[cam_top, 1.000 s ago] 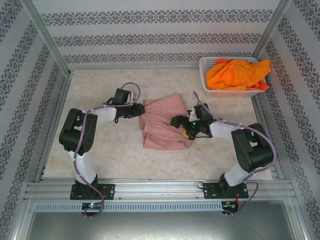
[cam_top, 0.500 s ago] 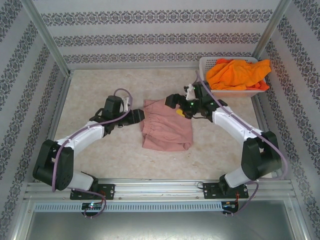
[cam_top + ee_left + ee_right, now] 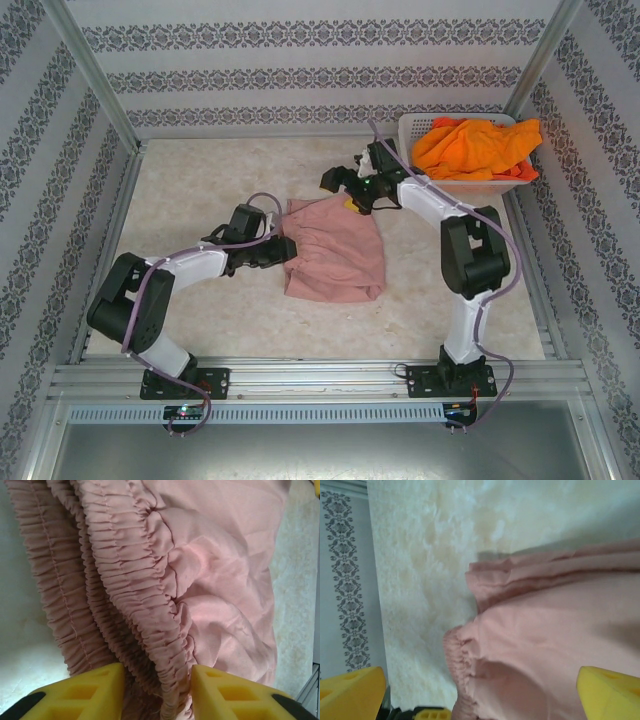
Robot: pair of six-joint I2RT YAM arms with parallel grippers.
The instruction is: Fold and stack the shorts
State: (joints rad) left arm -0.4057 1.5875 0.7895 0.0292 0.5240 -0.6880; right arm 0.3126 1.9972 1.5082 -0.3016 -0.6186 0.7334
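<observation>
Pink shorts [image 3: 335, 262] lie mid-tabletop [image 3: 200, 190]. My left hand [image 3: 285, 250] straddles their waistband at the left edge; I cannot tell whether it pinches. My right hand [image 3: 342, 193], spread wide, hovers at their far edge. Orange shorts [image 3: 475, 145] fill the far-right basket [image 3: 406, 130].

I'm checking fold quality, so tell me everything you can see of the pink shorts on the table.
The pink shorts are soft, dusty-pink cloth with a gathered elastic waistband. They lie folded into a rough rectangle on the middle of the table, layers stacked and slightly wrinkled. The waistband edge faces left, where the left gripper straddles a ridge of it; whether it is pinching firmly cannot be told. The right gripper hangs open over the far edge.
</observation>
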